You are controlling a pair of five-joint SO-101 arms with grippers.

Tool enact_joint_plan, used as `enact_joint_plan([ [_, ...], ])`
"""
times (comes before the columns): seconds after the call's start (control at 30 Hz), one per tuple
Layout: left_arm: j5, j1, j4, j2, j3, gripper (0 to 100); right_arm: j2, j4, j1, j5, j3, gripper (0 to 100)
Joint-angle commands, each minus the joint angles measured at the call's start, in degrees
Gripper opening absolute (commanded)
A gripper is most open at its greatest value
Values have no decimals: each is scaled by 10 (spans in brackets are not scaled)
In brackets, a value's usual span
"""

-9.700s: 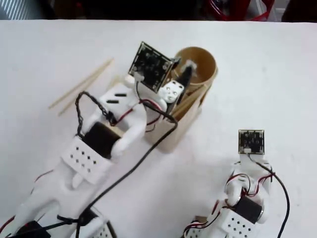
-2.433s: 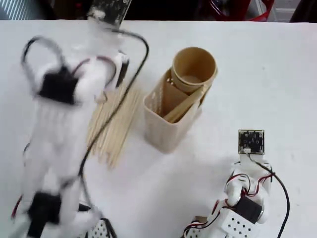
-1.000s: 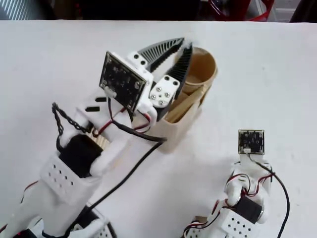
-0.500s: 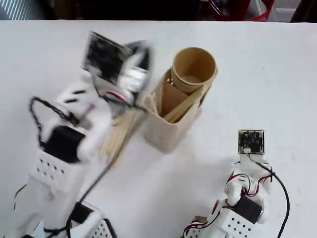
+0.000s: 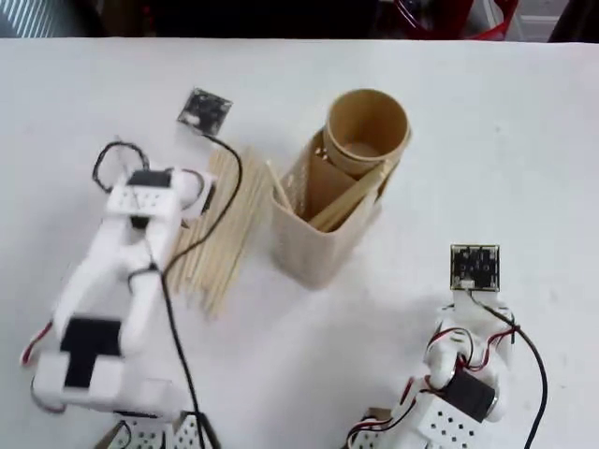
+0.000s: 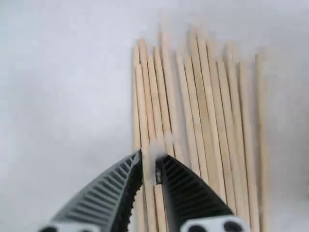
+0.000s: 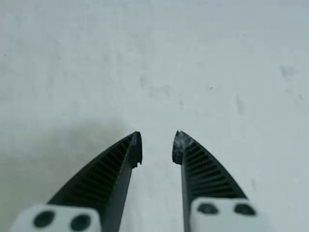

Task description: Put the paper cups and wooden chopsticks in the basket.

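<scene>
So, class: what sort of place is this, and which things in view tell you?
Probably a robotics workbench or lab: two small arms with exposed wiring on a white table, plus a basket and wooden chopsticks as practice props.

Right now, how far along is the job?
Done: a brown paper cup and a few wooden chopsticks stand in the beige plastic basket. In hand: the left gripper pinches one chopstick from the loose pile on the table. Left: the rest of that pile.

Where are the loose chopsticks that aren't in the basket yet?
In the high view the loose chopsticks lie in a row on the table just left of the basket. The left hand sits over them, closed on one stick.
</scene>
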Motion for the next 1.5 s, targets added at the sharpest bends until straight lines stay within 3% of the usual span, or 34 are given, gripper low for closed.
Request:
enact_joint_plan([
  [0.0,-3,-21,51,85,-101,72,-5,-10,7,4,5,114],
  [0.37,-2,-42,136,243,-262,72,-5,-10,7,4,5,114],
  [0.6,-1,-43,183,276,-312,69,-5,-10,7,4,5,114],
  [0.87,-2,-41,184,274,-316,24,-5,-10,7,4,5,114],
  [1.13,32,-20,267,130,-316,23,-5,-10,6,4,5,114],
  [1.47,49,73,363,-170,-312,23,-5,-10,7,4,5,114],
])
